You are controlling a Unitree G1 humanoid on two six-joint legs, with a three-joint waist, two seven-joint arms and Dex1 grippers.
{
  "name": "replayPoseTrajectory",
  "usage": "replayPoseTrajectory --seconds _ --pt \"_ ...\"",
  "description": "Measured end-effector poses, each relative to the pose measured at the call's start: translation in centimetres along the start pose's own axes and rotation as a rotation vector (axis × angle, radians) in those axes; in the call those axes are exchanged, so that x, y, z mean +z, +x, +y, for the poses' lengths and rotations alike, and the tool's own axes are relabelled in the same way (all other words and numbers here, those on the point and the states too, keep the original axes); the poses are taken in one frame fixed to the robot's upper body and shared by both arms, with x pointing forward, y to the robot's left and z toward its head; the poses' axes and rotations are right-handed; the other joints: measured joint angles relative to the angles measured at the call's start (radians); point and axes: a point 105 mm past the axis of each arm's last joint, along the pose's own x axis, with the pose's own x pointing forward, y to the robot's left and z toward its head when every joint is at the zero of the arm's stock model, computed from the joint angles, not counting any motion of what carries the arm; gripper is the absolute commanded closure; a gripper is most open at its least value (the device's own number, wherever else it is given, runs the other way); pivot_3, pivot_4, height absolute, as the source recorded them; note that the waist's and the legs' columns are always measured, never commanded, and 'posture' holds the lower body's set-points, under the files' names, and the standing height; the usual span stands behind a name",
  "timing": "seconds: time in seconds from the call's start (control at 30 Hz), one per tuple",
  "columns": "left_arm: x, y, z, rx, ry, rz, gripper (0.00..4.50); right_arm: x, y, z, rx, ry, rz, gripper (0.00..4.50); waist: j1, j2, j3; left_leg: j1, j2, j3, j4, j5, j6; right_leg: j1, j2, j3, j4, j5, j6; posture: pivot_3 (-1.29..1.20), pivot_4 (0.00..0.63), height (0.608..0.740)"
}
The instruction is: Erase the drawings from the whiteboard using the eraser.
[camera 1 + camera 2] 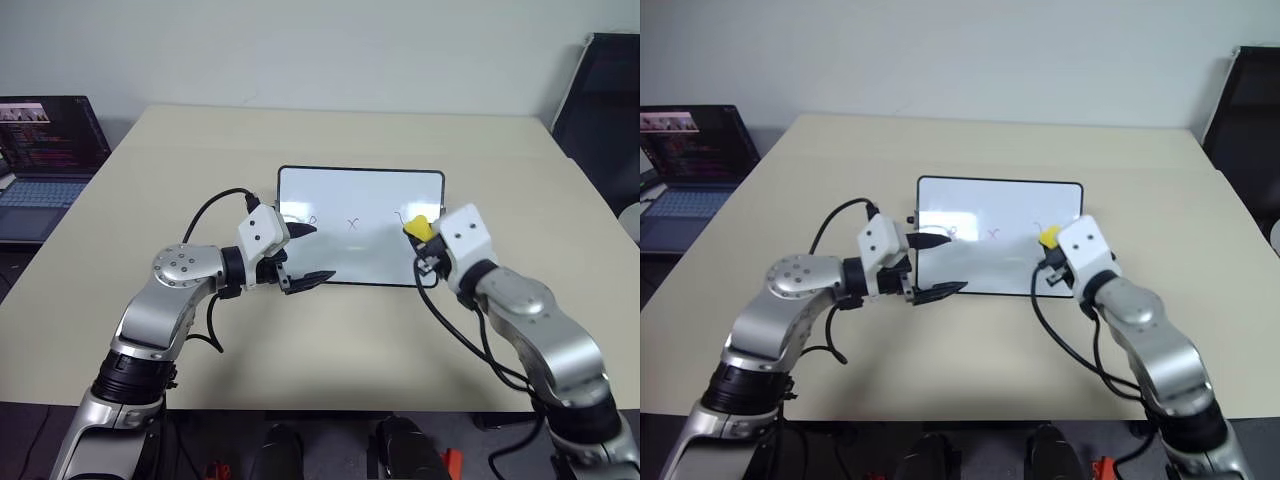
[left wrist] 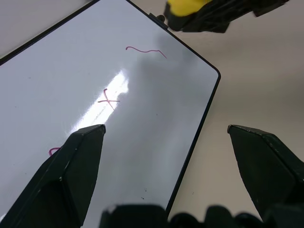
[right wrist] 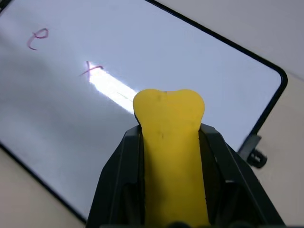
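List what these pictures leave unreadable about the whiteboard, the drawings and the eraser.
- The squiggle: in the eye views the eraser and right gripper cover part of it.
- The loop: in the left wrist view, a finger of the left gripper hides most of it.
- Whether the eraser touches the whiteboard: cannot tell.
- The laptop: cut by the picture's edge, screen text too small.

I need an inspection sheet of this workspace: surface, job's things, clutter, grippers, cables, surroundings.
Surface: beige table.
Job's things: whiteboard propped upright; the drawings, a loop, an x and a squiggle, unerased; yellow eraser in front of the board's right end.
Clutter: nothing seen.
Grippers: left gripper open at the board's left edge; right gripper shut on the eraser.
Cables: black cables looping along both arms.
Surroundings: open laptop at far left; pale wall.
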Motion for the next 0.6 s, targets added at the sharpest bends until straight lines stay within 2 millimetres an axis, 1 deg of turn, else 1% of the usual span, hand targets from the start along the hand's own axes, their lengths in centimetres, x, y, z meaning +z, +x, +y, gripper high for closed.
replayPoseTrajectory --seconds 0.03,0.1,0.2,0.3,0.4,0.47,0.6 --pt "-0.3 0.0 -0.1 -0.004 -0.005 0.002 0.00 0.0 0.9 -0.4 -0.013 -0.031 0.005 3.39 0.000 0.000 0.000 -0.001 0.000 0.000 0.000 0.000 0.000 -0.001 0.000 0.000 0.000 0.000 0.000 0.00 0.150 0.740" --pt "-0.8 -0.1 -0.1 -0.003 -0.015 0.009 0.00 0.2 1.9 -0.9 -0.028 -0.070 0.004 3.39 0.000 0.000 0.000 -0.003 0.000 -0.001 -0.001 0.000 0.000 -0.002 0.000 0.000 0.000 0.002 0.004 0.00 0.150 0.740" --pt "-0.8 -0.2 -0.3 -0.013 -0.007 0.002 0.00 0.4 3.7 -1.0 -0.028 -0.092 0.008 3.39 0.000 0.000 0.000 -0.003 0.000 -0.001 -0.004 0.000 0.000 -0.003 0.000 -0.001 0.000 0.003 0.005 0.00 0.150 0.740" --pt "-0.7 -0.2 -0.3 -0.018 0.004 -0.004 0.00 0.8 4.6 -0.8 -0.012 -0.105 -0.011 3.39 0.000 0.000 0.000 -0.003 0.000 -0.001 -0.004 0.000 0.000 -0.003 0.000 -0.001 0.000 0.004 0.002 0.00 0.150 0.740" --pt "-0.7 -0.2 -0.3 -0.019 0.011 -0.009 0.00 0.7 4.9 -0.8 0.004 -0.134 -0.011 3.39 0.000 0.000 0.000 -0.002 0.000 -0.001 -0.004 0.000 0.000 -0.003 0.000 -0.001 0.000 0.004 0.003 0.00 0.150 0.740" --pt "-0.7 -0.2 -0.3 -0.018 0.013 -0.012 0.00 0.6 5.0 -0.7 0.013 -0.134 -0.005 3.39 0.000 0.000 0.000 -0.002 0.000 -0.001 -0.004 0.000 0.001 -0.003 0.000 -0.001 0.001 0.003 0.005 0.00 0.150 0.740" --pt "-0.3 -0.1 -0.2 -0.021 0.015 -0.023 0.00 -0.4 4.5 -0.7 0.024 -0.120 0.015 3.39 0.001 0.000 0.000 -0.001 0.000 -0.002 -0.002 0.001 0.001 -0.001 0.001 -0.001 0.001 0.002 0.004 0.00 0.150 0.740"
